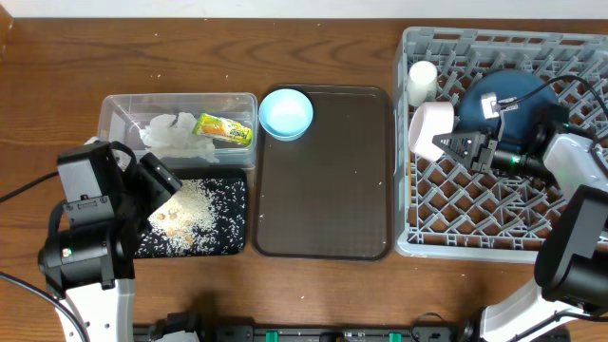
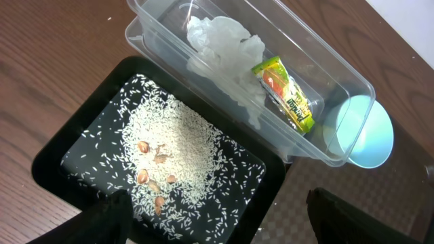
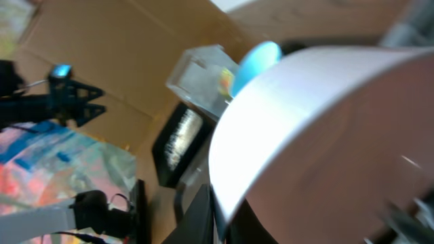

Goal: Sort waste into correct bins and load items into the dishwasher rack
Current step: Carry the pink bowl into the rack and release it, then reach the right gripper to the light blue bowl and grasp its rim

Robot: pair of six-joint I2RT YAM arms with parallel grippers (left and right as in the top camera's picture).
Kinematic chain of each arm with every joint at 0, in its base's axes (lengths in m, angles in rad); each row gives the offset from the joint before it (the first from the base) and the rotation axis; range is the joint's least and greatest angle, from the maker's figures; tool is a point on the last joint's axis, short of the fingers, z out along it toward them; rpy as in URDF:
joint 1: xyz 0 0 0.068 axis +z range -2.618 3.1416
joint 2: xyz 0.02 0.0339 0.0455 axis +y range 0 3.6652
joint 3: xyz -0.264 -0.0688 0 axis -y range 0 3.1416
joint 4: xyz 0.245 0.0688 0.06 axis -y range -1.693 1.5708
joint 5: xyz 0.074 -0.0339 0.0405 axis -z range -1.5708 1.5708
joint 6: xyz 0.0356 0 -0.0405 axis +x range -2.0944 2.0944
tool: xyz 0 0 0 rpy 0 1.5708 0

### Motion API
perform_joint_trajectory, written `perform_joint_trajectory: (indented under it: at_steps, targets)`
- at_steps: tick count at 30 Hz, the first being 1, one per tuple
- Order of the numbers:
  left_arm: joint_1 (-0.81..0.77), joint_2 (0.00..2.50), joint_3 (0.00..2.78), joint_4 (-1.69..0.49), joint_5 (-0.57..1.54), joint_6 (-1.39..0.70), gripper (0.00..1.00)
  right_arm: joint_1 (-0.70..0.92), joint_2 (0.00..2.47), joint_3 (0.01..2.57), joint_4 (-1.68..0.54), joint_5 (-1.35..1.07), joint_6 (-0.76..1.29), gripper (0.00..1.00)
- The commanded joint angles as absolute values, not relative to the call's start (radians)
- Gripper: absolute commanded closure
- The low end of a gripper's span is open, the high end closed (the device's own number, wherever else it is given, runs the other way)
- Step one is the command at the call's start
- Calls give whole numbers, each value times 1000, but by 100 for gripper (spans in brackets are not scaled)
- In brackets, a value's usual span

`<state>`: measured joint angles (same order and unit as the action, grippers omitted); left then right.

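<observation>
Pinching the thin rim of the white bowl (image 1: 429,126), the right gripper (image 1: 454,147) is closed on it inside the dish rack (image 1: 456,249), which stands just right of the brown serving tray (image 1: 323,180). The bowl hangs at the rack edge nearest that tray, tipped onto its side, with its mouth away from the tray. It looks stiff, smooth and fairly light. Its glossy wall is probably slippery, and held by one point on the rim it could swing or slide out. A firm hold across the rim, lowered gently between the pegs, seems safest, since it may chip if dropped. The left gripper (image 1: 161,185) hangs wide open and holds nothing, over the black tray (image 1: 233,249) just left of the serving tray. Counting the dishes, there is one white bowl, one cream cup (image 1: 421,80) and one dark blue plate (image 1: 503,95), all in the rack. One light blue bowl (image 1: 285,112) waits on the serving tray's far left corner, upright, and its rim is the obvious place to grip. No chopsticks are visible. The waste is one crumpled napkin (image 1: 169,133) and one wrapper (image 1: 223,127), both soft and light, lying in the single clear tub (image 1: 114,104) left of the serving tray. One spread of rice (image 1: 195,211) with a few brown food bits (image 2: 152,169) lies in the black tray.
</observation>
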<state>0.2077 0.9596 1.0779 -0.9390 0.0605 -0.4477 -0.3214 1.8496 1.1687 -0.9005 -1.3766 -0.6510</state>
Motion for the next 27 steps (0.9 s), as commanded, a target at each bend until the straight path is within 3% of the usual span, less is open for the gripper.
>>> perform_joint_trajectory:
  at_steps: [1,3,7,13,22,27]
  targets:
    - [212,962,1089,-942,48,-443,15,-342,1856,1161,-902,-1243,-527,91]
    - [212,962,1089,-942,48,-443,15,-360,1855,1162,-902,-1243,-468,87]
    - [212,962,1089,-942,48,-443,15,-410,1855,1180,-914,-1242,-365,63]
    - [212,962,1089,-942,48,-443,15,-467,1835,1260,-1021,-1187,-355,39]
    - [212,962,1089,-942,48,-443,15,-444,1699,1474,-1100,-913,-193,40]
    - [212,962,1089,-942,48,-443,15,-338,1580,1500,-1089,-719,-143,41]
